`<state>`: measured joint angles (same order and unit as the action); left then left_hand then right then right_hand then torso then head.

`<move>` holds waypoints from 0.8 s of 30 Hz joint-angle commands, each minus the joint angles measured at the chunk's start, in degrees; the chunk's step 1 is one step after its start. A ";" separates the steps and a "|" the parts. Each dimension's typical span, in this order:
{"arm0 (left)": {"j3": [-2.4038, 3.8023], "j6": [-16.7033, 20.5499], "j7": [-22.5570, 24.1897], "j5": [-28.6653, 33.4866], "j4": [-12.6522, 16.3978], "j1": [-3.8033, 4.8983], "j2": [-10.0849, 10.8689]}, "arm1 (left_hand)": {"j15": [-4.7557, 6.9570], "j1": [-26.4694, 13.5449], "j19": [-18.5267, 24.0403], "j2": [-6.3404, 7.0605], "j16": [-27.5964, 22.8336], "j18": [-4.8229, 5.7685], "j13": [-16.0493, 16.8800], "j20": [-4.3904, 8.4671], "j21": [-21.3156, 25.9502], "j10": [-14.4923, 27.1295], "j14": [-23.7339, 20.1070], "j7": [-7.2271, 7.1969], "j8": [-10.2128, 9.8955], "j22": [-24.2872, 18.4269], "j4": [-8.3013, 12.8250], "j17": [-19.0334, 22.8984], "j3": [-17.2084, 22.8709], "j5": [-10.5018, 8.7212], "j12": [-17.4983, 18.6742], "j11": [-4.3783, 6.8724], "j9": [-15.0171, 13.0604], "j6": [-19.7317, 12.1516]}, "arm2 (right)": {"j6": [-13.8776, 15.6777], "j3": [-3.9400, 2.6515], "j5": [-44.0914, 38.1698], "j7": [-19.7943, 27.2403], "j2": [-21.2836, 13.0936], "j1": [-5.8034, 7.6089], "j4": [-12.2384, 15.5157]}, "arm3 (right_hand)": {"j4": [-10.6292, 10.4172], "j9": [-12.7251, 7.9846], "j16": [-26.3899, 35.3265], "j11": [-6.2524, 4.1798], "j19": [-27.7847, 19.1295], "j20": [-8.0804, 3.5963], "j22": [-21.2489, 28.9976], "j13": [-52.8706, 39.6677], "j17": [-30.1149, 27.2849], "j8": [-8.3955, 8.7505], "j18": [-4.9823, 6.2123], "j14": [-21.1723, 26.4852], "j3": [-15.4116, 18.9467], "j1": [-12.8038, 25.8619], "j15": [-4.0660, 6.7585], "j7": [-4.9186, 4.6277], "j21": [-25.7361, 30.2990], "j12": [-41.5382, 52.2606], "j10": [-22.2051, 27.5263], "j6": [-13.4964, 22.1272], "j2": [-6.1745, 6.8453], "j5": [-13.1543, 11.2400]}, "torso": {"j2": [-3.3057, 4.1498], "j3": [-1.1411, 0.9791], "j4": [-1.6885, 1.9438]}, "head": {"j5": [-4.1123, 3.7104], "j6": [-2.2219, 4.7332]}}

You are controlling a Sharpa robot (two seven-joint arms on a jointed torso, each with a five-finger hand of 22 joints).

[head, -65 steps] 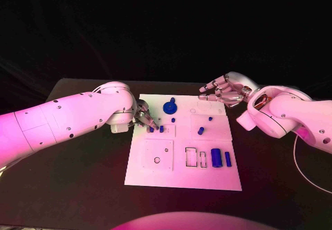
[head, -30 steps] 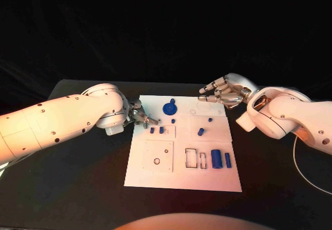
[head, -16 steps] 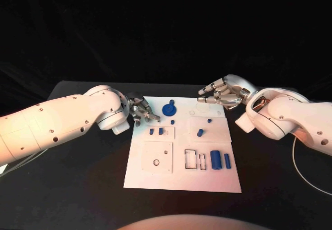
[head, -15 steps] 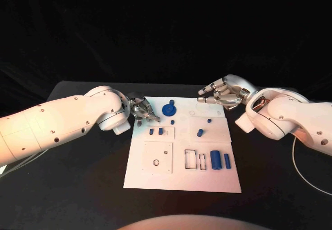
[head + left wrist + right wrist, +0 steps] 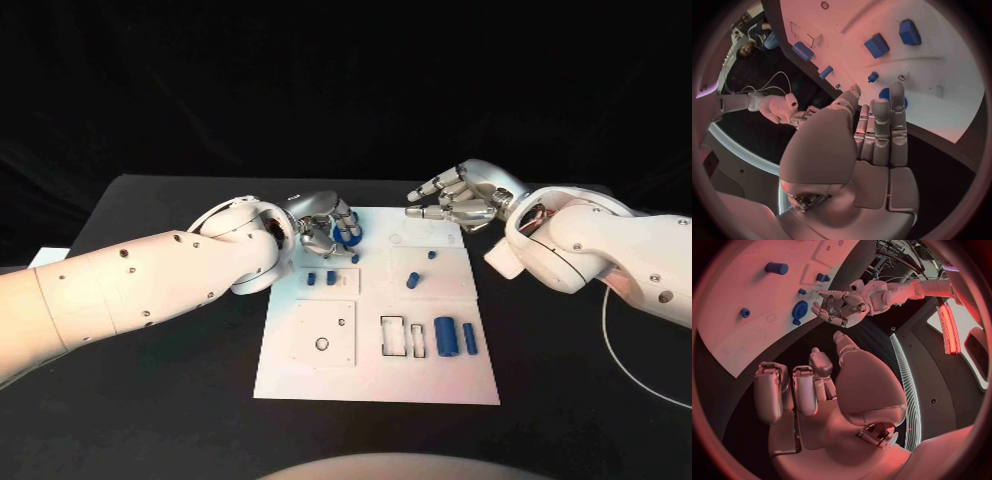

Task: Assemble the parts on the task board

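The white board (image 5: 378, 375) lies on a black table (image 5: 144, 400), dark room behind. At ten o'clock the left hand (image 5: 326, 217) is spread, holding nothing. At one o'clock the right hand (image 5: 451, 198) is spread too.

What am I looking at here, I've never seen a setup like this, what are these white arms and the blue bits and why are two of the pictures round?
This is a robot with two white arms, each ending in a silver many-fingered hand. The square picture comes from a camera on its head, looking down at a black table. The two round pictures come from fisheye cameras at the wrists, behind each hand, so straight edges bend in them.

In the middle of the table lies a white task board with small blue parts lying on it or standing in it; the robot is meant to assemble them. The left hand hovers at the board's far left corner, by a round blue disc, fingers apart; the left wrist view shows nothing held. The right hand hangs beyond the board's far right corner, fingers loosely curled, also holding nothing.
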<state>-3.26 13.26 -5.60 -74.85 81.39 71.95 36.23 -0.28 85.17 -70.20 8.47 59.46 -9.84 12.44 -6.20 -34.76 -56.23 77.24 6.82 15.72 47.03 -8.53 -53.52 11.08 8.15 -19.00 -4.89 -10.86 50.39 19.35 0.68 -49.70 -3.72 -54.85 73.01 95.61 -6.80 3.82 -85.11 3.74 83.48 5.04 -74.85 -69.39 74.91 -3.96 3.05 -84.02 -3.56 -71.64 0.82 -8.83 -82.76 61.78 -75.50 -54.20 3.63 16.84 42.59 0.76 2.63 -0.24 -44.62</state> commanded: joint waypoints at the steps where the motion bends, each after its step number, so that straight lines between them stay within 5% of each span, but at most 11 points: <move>1: -0.05 1.06 2.85 -9.98 -0.50 -0.29 -0.80 | 0.33 -0.18 -4.79 0.49 7.74 0.90 -1.75 0.28 -7.94 -1.19 4.31 0.54 -0.99 5.88 -0.41 -7.46 0.05 -0.27 1.33 0.09 0.93 1.97 | -0.77 0.01 -0.30 0.18 0.14 -0.06 0.00 | 0.08 0.06 0.35 -0.11 -0.46 0.13 0.09 0.07 6.18 0.03 0.14 -3.98 0.28 -0.09 -0.03 0.12 0.28 0.14 0.37 -0.19 -0.70 0.38 | -0.02 -0.02 0.03 | -0.12 0.16; 4: -0.08 -1.65 0.81 -12.47 -1.07 -0.56 -1.74 | 0.54 -0.02 -9.59 0.40 15.29 2.71 -3.97 0.68 -18.91 -3.31 7.51 0.52 -2.65 14.46 -0.60 -15.20 0.71 -0.22 3.19 0.38 2.22 4.15 | -0.79 0.02 -0.31 0.20 0.23 -0.07 -0.02 | 0.09 0.06 0.34 -0.11 -0.46 0.13 0.08 0.06 6.19 0.03 0.14 -3.98 0.29 -0.14 -0.02 0.12 0.28 0.18 0.36 -0.19 -0.74 0.40 | -0.01 -0.03 0.00 | -0.16 0.23; 9: -0.09 -4.03 -1.08 -14.25 -2.20 -0.79 -3.00 | 1.02 -0.45 -12.34 0.37 17.61 4.01 -5.55 1.13 -26.81 -6.37 8.70 0.41 -3.91 20.80 -1.17 -17.01 1.27 -0.28 4.65 0.85 3.15 6.34 | -0.81 0.03 -0.33 0.21 0.33 -0.09 -0.04 | 0.11 0.06 0.33 -0.12 -0.45 0.13 0.06 0.03 6.22 0.03 0.14 -3.99 0.29 -0.21 -0.02 0.12 0.27 0.22 0.35 -0.19 -0.79 0.42 | 0.01 -0.07 -0.03 | -0.16 0.31; 24: -0.08 -8.96 -4.80 -15.56 -3.88 -0.98 -4.75 | 1.25 0.01 -13.59 0.22 16.31 4.73 -6.83 1.43 -30.91 -7.88 8.59 0.21 -4.96 24.19 -1.10 -14.18 2.39 -0.25 6.58 1.05 3.82 8.10 | -0.79 0.03 -0.38 0.23 0.39 -0.10 0.02 | 0.13 0.06 0.32 -0.12 -0.46 0.13 0.09 0.07 6.25 0.03 0.14 -3.99 0.30 -0.33 -0.02 0.12 0.29 0.18 0.38 -0.18 -0.87 0.48 | -0.05 -0.08 0.02 | -0.32 0.14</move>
<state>-3.37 7.25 -8.85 -89.14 77.58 70.99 31.69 0.50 84.95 -83.44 8.68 76.04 -6.27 5.64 -4.82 -65.47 -63.68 83.98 7.14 10.92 71.17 -9.57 -67.73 13.21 8.15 -12.61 -3.78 -7.08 58.04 19.27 0.70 -49.74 -3.71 -54.55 72.95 95.58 -6.80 3.82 -85.11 3.74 83.48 5.04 -74.86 -69.39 74.90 -3.96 3.05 -84.02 -3.56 -71.94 0.82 -8.83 -82.76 61.78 -75.50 -54.20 3.32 17.09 42.56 0.65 2.64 -0.60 -44.46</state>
